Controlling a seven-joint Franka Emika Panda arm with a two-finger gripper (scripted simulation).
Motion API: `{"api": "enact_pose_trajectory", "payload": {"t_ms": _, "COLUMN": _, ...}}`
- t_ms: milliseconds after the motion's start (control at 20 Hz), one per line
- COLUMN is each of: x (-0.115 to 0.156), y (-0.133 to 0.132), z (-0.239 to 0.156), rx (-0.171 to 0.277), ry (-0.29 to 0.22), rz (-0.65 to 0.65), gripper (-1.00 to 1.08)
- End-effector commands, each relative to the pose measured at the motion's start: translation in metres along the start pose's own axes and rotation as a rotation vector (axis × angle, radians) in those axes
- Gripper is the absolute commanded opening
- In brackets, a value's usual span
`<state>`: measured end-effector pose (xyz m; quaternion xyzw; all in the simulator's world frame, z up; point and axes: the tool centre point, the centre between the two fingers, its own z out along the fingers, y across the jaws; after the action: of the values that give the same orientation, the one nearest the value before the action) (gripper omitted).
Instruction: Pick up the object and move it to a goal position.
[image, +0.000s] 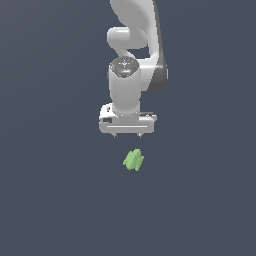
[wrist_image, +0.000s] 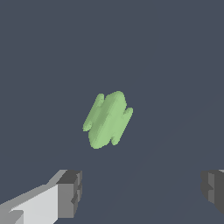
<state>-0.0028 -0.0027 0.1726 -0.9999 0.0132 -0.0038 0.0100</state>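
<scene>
The object (image: 134, 160) is a small light-green ridged block, and it lies on the flat dark grey-blue surface (image: 50, 200), just in front of the gripper (image: 127, 135) in the exterior view and apart from it — nothing touches it. Its long axis is tilted: in the exterior view the lower end points to the view's left and the upper end leans to the right. In the wrist view the object (wrist_image: 107, 119) shows the same slant, with ridges along its sides. The gripper (wrist_image: 140, 192) is spread wide and holds nothing — one dark finger pad (wrist_image: 70, 192) and the other finger pad (wrist_image: 213, 189) stand well apart, wider than the object.
</scene>
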Motion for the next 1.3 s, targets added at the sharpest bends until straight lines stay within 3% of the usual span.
{"api": "enact_pose_trajectory", "payload": {"t_ms": 0, "x": 0.0, "y": 0.0, "z": 0.0, "rx": 0.001, "ry": -0.001, "rz": 0.0, "gripper": 1.0}}
{"api": "enact_pose_trajectory", "payload": {"t_ms": 550, "x": 0.007, "y": -0.006, "z": 0.017, "rx": -0.001, "ry": -0.002, "rz": 0.082, "gripper": 1.0}}
{"api": "enact_pose_trajectory", "payload": {"t_ms": 1250, "x": 0.026, "y": -0.023, "z": 0.077, "rx": -0.014, "ry": -0.004, "rz": 0.349, "gripper": 1.0}}
